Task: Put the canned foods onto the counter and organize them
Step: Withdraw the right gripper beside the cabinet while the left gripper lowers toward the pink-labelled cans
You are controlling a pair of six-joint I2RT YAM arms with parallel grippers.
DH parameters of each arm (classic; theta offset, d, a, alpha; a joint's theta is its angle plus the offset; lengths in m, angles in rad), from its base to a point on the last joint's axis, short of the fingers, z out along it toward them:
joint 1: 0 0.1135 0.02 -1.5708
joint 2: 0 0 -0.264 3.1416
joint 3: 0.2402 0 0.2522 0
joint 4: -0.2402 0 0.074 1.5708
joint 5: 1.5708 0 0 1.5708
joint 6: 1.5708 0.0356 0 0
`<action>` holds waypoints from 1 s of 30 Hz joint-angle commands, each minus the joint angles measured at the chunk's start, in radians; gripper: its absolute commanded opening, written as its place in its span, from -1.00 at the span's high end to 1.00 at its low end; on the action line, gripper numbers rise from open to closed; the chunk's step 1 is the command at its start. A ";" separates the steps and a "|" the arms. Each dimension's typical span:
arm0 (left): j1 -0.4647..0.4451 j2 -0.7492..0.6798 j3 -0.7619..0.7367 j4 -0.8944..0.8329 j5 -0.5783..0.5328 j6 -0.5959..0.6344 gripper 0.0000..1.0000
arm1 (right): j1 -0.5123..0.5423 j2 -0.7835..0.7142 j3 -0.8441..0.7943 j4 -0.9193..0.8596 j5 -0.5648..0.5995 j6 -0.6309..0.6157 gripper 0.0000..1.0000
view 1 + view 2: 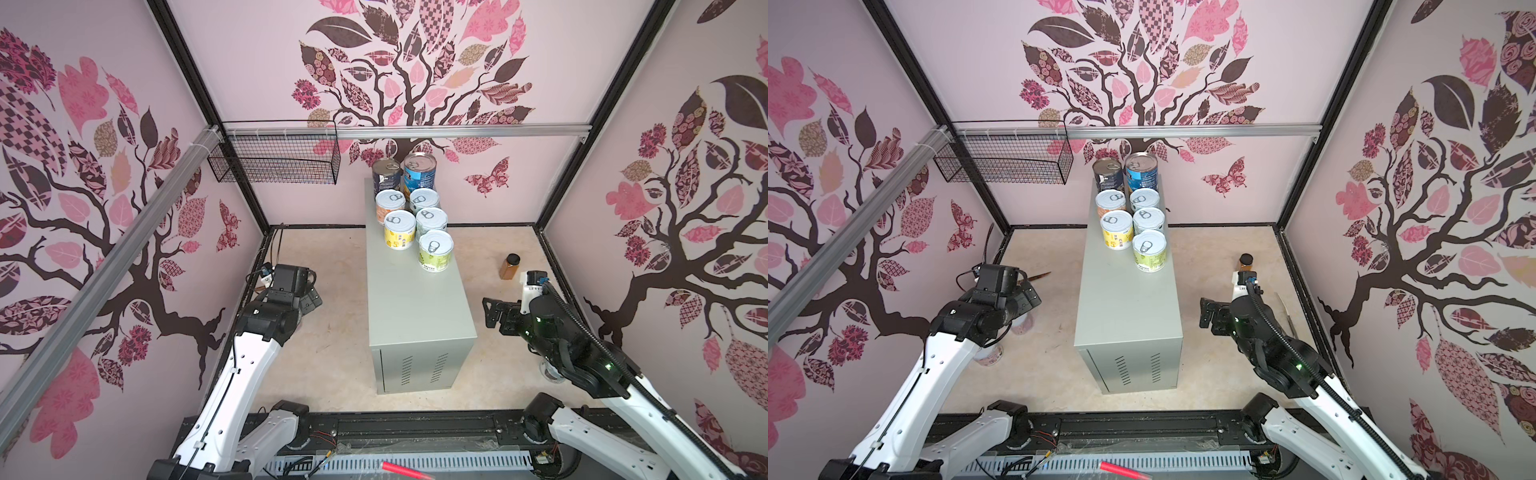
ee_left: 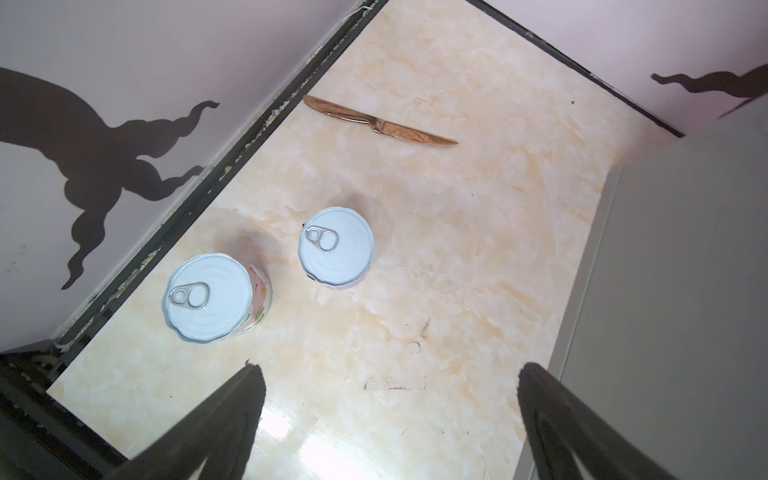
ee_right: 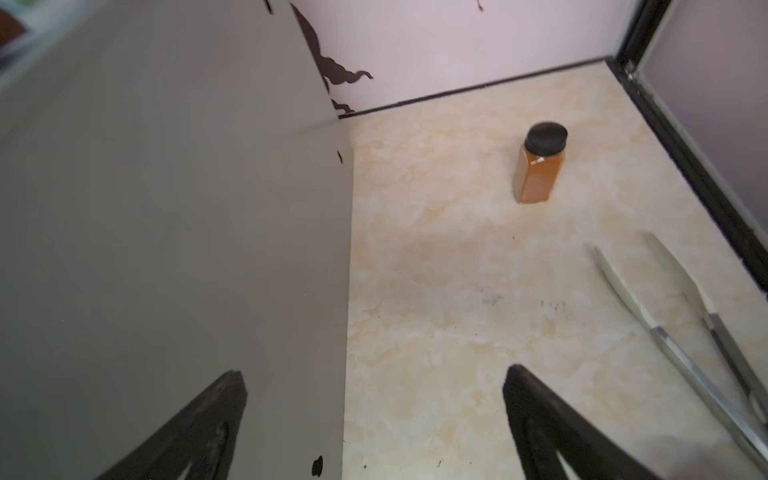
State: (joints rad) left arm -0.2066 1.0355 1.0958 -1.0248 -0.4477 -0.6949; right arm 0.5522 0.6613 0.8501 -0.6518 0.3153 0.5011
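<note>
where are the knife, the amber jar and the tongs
knife (image 2: 380, 123), left wrist view, where handle meets blade
amber jar (image 3: 538, 178), right wrist view, orange body
tongs (image 3: 619, 284), right wrist view, one pale tip

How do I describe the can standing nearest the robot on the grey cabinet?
Find the tall grey cabinet mid-floor; cans stand in two columns at its far end. The wanted can is the nearest one in the right column: lime-green label, white pull-tab lid, no partner beside it.

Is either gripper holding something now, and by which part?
Nothing is held: the left gripper and the right gripper both stand open and empty.
</note>
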 commanded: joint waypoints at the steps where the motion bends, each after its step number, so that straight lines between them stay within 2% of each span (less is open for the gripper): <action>1: 0.025 0.054 -0.023 -0.007 -0.060 -0.076 -0.96 | -0.175 -0.030 -0.096 0.101 -0.221 0.063 -1.00; 2: 0.047 0.074 -0.026 0.000 -0.043 -0.082 -0.96 | -0.190 -0.036 -0.137 0.141 -0.266 0.087 -1.00; 6: 0.161 0.144 -0.040 0.043 0.055 -0.070 -0.96 | -0.192 -0.016 -0.275 0.240 -0.275 0.159 -1.00; 10: 0.228 0.218 -0.026 0.104 0.112 0.023 -0.96 | -0.192 -0.024 -0.397 0.366 -0.302 0.194 -0.99; 14: 0.280 0.319 0.039 0.088 0.137 0.068 -0.96 | -0.192 -0.006 -0.460 0.454 -0.344 0.205 -1.00; 20: 0.407 0.417 0.074 0.166 0.273 0.147 -0.96 | -0.192 0.030 -0.511 0.542 -0.379 0.175 -1.00; 26: 0.431 0.572 0.168 0.142 0.221 0.216 -0.96 | -0.190 0.066 -0.556 0.620 -0.446 0.188 -1.00; 30: 0.444 0.636 0.187 0.167 0.227 0.235 -0.96 | -0.174 0.069 -0.560 0.628 -0.440 0.188 -1.00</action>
State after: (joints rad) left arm 0.2268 1.6470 1.2423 -0.8730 -0.2226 -0.4992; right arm 0.3672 0.7300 0.2855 -0.0624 -0.1093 0.6849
